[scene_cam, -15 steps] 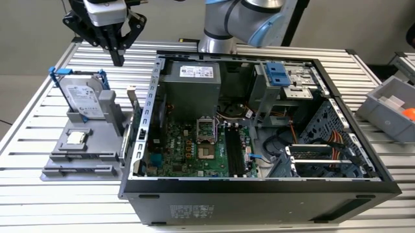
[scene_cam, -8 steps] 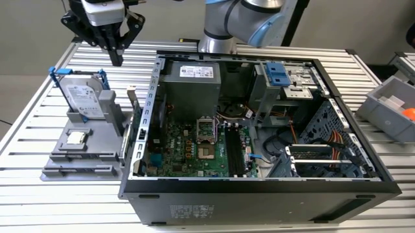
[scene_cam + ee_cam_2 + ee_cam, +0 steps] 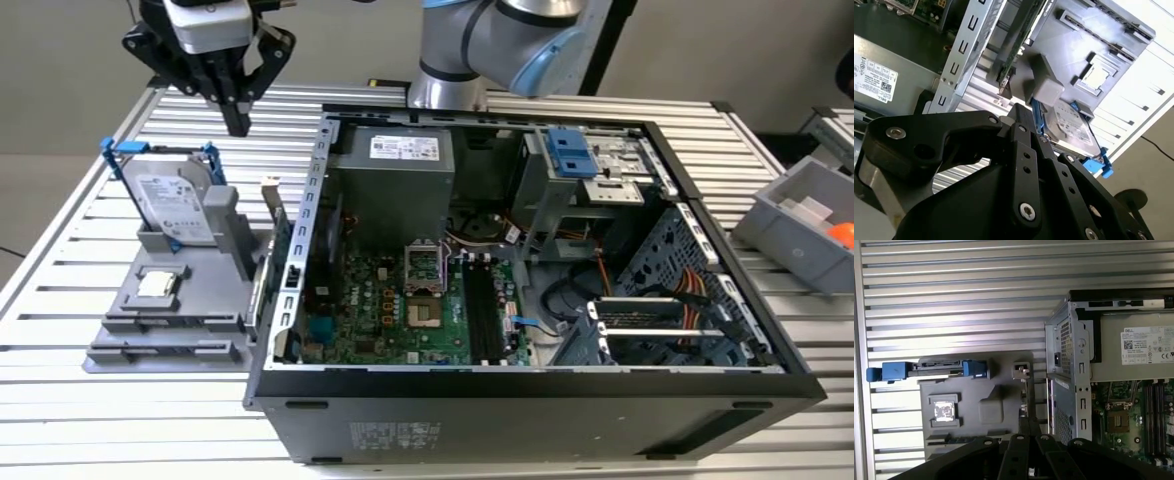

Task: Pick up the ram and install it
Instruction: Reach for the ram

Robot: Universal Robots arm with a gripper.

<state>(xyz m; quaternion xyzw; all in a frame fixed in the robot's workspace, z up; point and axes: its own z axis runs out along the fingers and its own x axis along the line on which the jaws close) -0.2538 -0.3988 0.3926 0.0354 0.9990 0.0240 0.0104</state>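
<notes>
Gripper point(image 3: 238, 118) is hovering at the upper left of the exterior view, jaws drawn together, carrying nothing. Below it the hard drive point(image 3: 180, 205) is standing in the grey fixture point(image 3: 160, 340). The ram point(image 3: 278, 222) is standing on edge in the long narrow slots at the fixture's end away from the hard drive. Judging it light, stiff, thin and fragile. Pinching the flat faces mid-length, clear of the contact edge, looks soundest.

A white printed label is sitting on the power supply point(image 3: 1134, 347), another is showing on the hard drive point(image 3: 171, 195), a sticker on the computer case point(image 3: 534, 420); only the wording "DELL" on the power supply is coming through legibly.
</notes>
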